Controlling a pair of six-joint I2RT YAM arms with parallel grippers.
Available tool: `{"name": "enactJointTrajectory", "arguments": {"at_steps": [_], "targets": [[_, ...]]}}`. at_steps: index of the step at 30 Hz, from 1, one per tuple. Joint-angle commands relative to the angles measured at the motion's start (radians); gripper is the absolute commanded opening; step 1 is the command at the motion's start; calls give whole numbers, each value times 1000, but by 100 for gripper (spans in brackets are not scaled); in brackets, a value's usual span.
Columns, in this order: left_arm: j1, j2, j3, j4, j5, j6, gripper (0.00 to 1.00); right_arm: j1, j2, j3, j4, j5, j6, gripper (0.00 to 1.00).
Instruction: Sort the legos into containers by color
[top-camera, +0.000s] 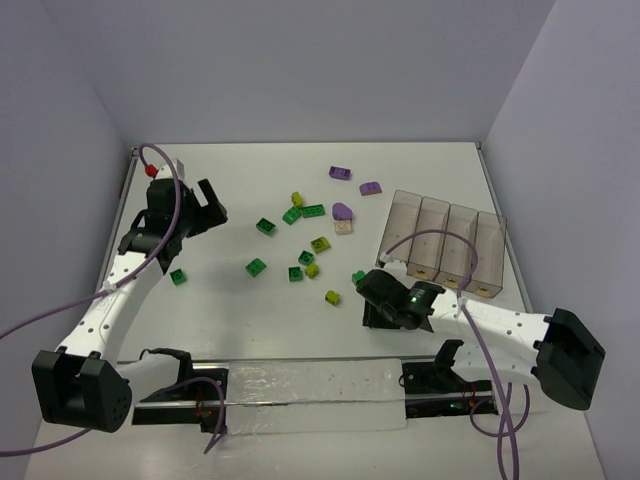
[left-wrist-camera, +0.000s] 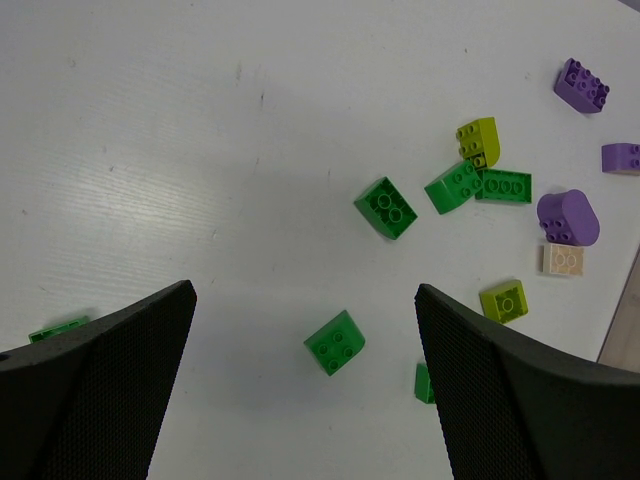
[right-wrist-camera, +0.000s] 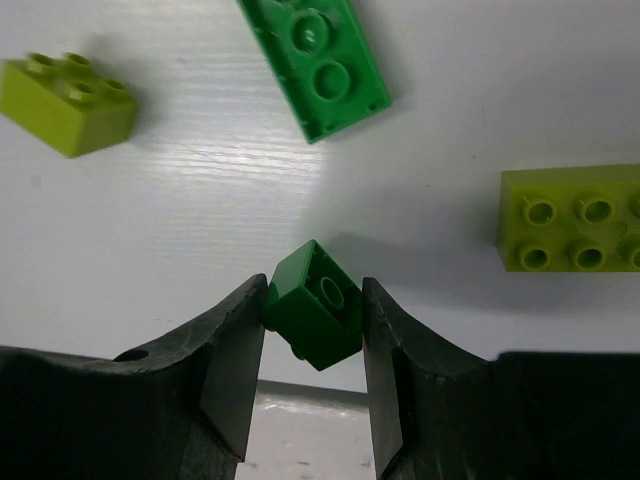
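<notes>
My right gripper (top-camera: 362, 283) is shut on a dark green lego (right-wrist-camera: 315, 305), held tilted just above the table, left of the containers (top-camera: 405, 215), a row of four smoky bins. Near it in the right wrist view lie a dark green flat brick (right-wrist-camera: 315, 60) and two yellow-green bricks (right-wrist-camera: 68, 100) (right-wrist-camera: 575, 230). My left gripper (top-camera: 205, 210) is open and empty, raised over the left of the table. Below it, between the fingers, lies a dark green brick (left-wrist-camera: 334, 341). Purple (top-camera: 342, 211), tan (top-camera: 344, 227), yellow-green (top-camera: 297, 198) and dark green (top-camera: 265, 226) legos are scattered mid-table.
A lone dark green brick (top-camera: 178, 276) lies by the left arm. Two purple bricks (top-camera: 340, 173) (top-camera: 371, 187) lie farther back. White walls close the table on three sides. A clear plastic strip (top-camera: 310, 395) runs along the near edge between the arm bases.
</notes>
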Motion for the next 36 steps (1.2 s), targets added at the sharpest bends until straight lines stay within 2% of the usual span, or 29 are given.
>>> {"name": "enactJointTrajectory", "arguments": {"at_steps": [1,5,10,15,20,28,30,32,33,34,36], "targets": [[-3,-4,28,21,-9,6,99,3,-51,180,-59,107,-55,13],[-4,-4,19,21,-37,9,99,-65,-24,329,-115,199,-141,14],[-4,-3,5,29,-16,9,99,-337,23,438,-35,221,-326,14],[-5,-13,9,10,-29,8,99,-526,100,482,74,154,-422,15],[-4,-32,1,2,-45,10,99,-623,279,556,161,110,-461,15],[-4,-49,17,-28,-51,18,99,-685,506,681,243,118,-469,16],[-6,-57,14,-35,-56,21,99,-691,553,707,256,118,-472,20],[-4,-62,9,-40,-58,20,99,-696,582,731,261,115,-473,29],[-5,-68,5,-41,-56,17,99,-696,600,744,260,115,-475,38],[-6,-71,1,-44,-53,14,99,-698,627,765,253,117,-475,51],[-4,-78,1,-51,-48,12,99,-696,638,778,243,121,-471,61]]}}
